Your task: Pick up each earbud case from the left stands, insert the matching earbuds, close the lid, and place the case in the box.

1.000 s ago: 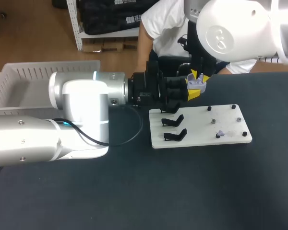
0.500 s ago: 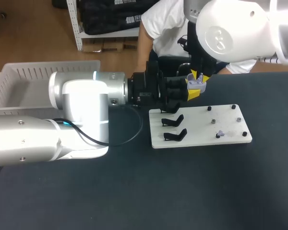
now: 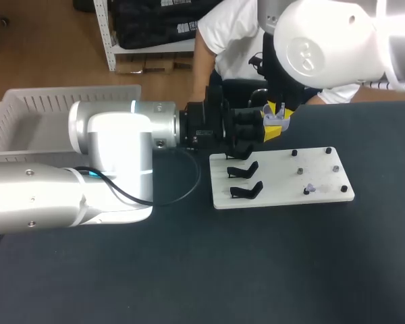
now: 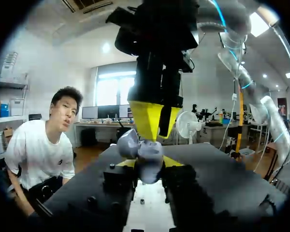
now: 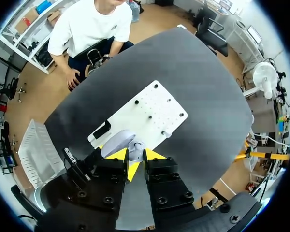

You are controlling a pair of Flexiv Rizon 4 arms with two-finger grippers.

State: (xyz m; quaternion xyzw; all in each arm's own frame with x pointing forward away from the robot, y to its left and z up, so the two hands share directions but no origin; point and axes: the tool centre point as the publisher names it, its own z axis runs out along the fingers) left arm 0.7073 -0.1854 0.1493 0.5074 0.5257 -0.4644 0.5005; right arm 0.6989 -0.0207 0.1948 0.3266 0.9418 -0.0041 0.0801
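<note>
A lavender earbud case (image 3: pixel 275 122) is held in the air above the white board's far edge, with its lid open. My left gripper (image 3: pixel 273 129) is shut on it from the sides; the left wrist view shows the case (image 4: pixel 141 151) between my yellow tips. My right gripper (image 3: pixel 278 108) comes straight down onto the case, with its fingers (image 4: pixel 146 116) close together. In the right wrist view a small lavender earbud (image 5: pixel 137 145) sits between my right tips, beside the case's lid (image 5: pixel 116 142). Another earbud (image 3: pixel 310 188) rests on the board.
The white board (image 3: pixel 283 196) lies right of centre on the dark table, with black stands (image 3: pixel 245 170) on its left part and small pegs (image 3: pixel 335 169) on its right. A white slatted box (image 3: pixel 27 111) sits at the far left, behind my left arm.
My right arm has edged slightly downward. Both grips and the case stay as they were.
</note>
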